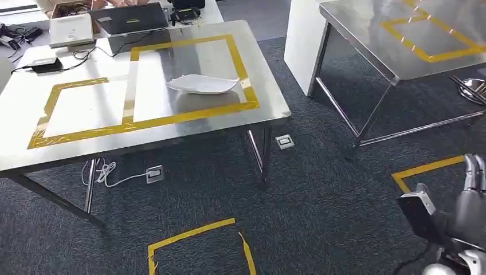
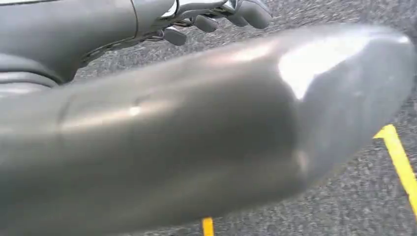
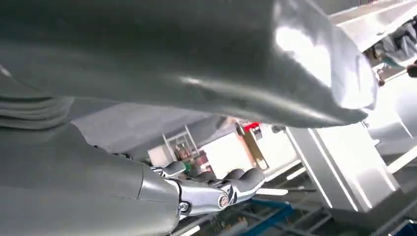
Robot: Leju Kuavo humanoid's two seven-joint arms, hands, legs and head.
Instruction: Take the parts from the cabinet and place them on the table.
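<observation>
One white part [image 1: 202, 85], thin, curved and probably light but slippery, lay near the right edge of the counter [image 1: 269, 109], best pinched at its rim, while both the left robot hand [image 2: 211, 19] and right robot hand [image 1: 473, 195] held nothing, fingers loosely apart.

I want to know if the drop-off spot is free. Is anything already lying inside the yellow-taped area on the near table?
Yes. A white part lies inside the right taped rectangle on the steel table. The left taped rectangle beside it looks bare.
</observation>
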